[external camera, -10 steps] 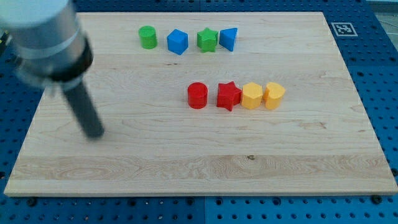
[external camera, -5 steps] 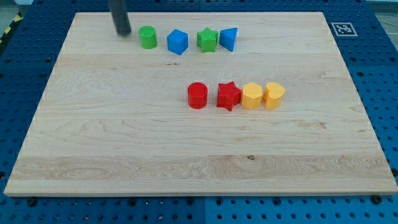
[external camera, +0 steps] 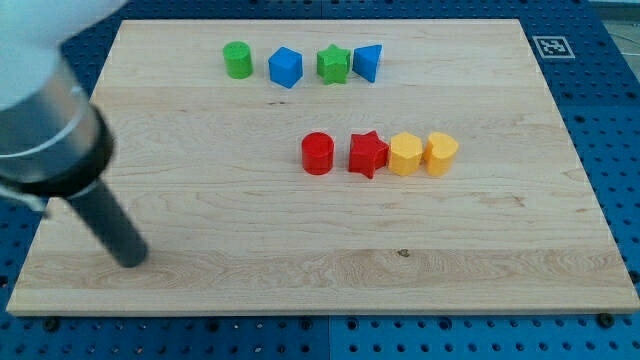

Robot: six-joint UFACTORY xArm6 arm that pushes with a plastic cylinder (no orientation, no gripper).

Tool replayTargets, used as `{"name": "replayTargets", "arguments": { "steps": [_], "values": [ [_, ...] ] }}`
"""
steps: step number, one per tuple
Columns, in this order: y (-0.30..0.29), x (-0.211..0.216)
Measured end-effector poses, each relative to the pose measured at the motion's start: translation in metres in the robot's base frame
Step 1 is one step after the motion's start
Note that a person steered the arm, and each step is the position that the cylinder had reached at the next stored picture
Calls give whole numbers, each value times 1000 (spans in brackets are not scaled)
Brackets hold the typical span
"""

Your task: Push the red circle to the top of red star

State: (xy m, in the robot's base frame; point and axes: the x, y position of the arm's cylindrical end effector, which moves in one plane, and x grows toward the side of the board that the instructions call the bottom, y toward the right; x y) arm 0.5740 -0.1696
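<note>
The red circle sits near the middle of the wooden board, a small gap away from the left side of the red star. My tip rests at the view's lower left, far to the left of and below the red circle. The rod slants up to the arm's grey body at the left edge. No block touches the tip.
Two yellow blocks continue the row right of the red star. Along the view's top stand a green cylinder, a blue block, a green star and a blue triangle-like block.
My tip has swung from the view's top left, beside the green cylinder, down to the lower left of the board. No block has moved.
</note>
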Motion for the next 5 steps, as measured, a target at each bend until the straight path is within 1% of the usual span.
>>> {"name": "replayTargets", "arguments": {
  "steps": [1,2,4,5],
  "values": [
    [56,-28],
    [61,-59],
    [151,-63],
    [164,-68]
  ]
}}
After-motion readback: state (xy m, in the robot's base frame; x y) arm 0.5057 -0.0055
